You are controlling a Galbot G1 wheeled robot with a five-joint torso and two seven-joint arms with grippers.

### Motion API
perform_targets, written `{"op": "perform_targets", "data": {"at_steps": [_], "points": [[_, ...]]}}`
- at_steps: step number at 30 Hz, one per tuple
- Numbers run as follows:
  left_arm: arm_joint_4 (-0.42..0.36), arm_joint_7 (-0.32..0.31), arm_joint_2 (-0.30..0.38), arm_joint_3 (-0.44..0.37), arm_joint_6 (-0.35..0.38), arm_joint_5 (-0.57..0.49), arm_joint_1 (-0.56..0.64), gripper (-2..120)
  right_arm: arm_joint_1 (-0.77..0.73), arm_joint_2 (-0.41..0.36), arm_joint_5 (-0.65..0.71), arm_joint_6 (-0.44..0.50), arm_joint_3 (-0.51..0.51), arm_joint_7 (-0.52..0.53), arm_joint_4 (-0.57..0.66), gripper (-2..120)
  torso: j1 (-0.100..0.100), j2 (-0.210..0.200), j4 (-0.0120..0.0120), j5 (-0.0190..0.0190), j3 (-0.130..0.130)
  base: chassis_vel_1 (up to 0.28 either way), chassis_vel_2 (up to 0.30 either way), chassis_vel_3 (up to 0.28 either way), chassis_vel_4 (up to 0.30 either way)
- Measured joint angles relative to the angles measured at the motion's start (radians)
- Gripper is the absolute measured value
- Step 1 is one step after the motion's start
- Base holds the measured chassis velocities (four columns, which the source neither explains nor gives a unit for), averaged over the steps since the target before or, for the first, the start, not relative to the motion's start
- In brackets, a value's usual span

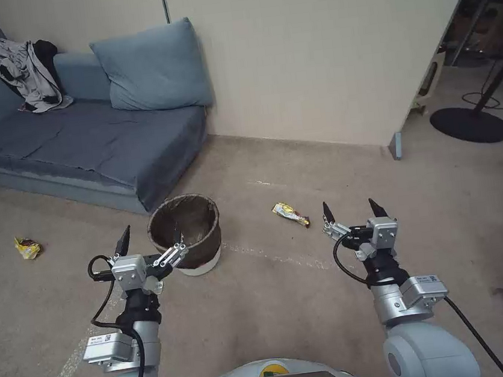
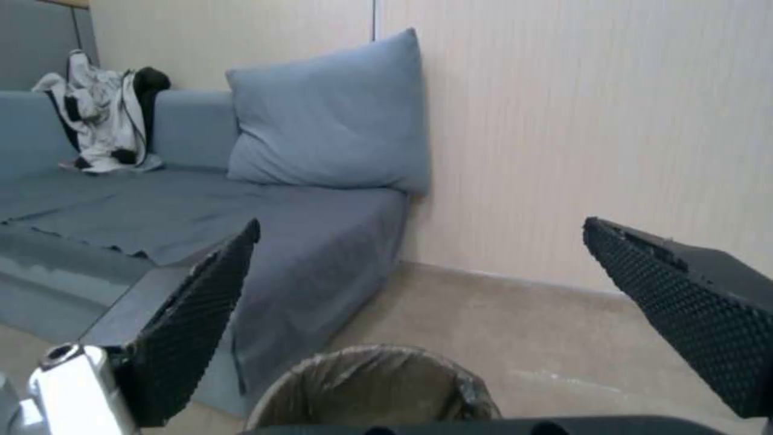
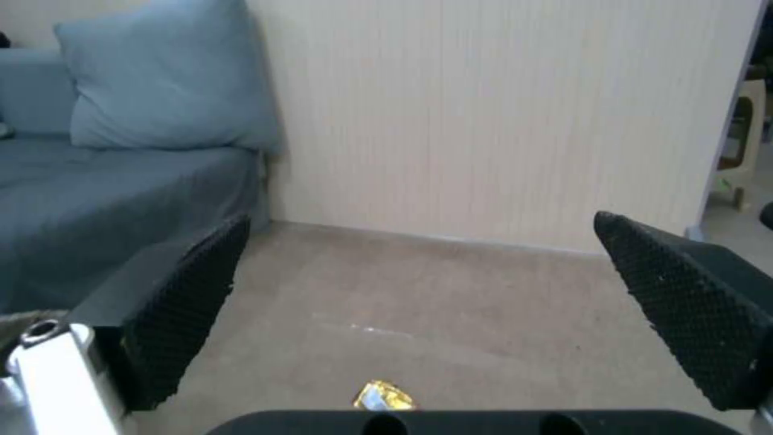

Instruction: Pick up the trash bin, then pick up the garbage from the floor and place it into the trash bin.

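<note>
The trash bin [image 1: 185, 232], white with a dark brown bag folded over its rim, stands on the carpet in front of the sofa corner. My left gripper [image 1: 153, 239] is open just short of it, above its near rim. The left wrist view shows the bin [image 2: 371, 386] low between the spread fingers [image 2: 202, 320], untouched. One piece of garbage, a yellow wrapper [image 1: 291, 214], lies on the floor right of the bin. My right gripper [image 1: 352, 208] hangs open above the floor just right of it, and the wrapper [image 3: 383, 396] shows below its fingers [image 3: 193, 302]. Another yellow wrapper [image 1: 28, 247] lies far left.
A blue sofa [image 1: 76, 142] with a cushion [image 1: 153, 66] and a heap of clothing [image 1: 23, 69] stands at the back left. A beige wall runs behind. A black round stand base [image 1: 469, 125] sits at the far right. Open carpet lies in front of the robot.
</note>
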Motion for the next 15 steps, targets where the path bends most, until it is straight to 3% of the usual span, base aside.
{"op": "perform_targets", "data": {"at_steps": [15], "points": [[0.000,0.000,0.000,0.000,-0.002,0.000,-0.001,100,0.000,0.000,0.000,0.002,0.001,0.002,0.002,100,0.000,0.000,0.0001,0.0000,0.000,-0.131,0.126,0.126,-0.137]]}}
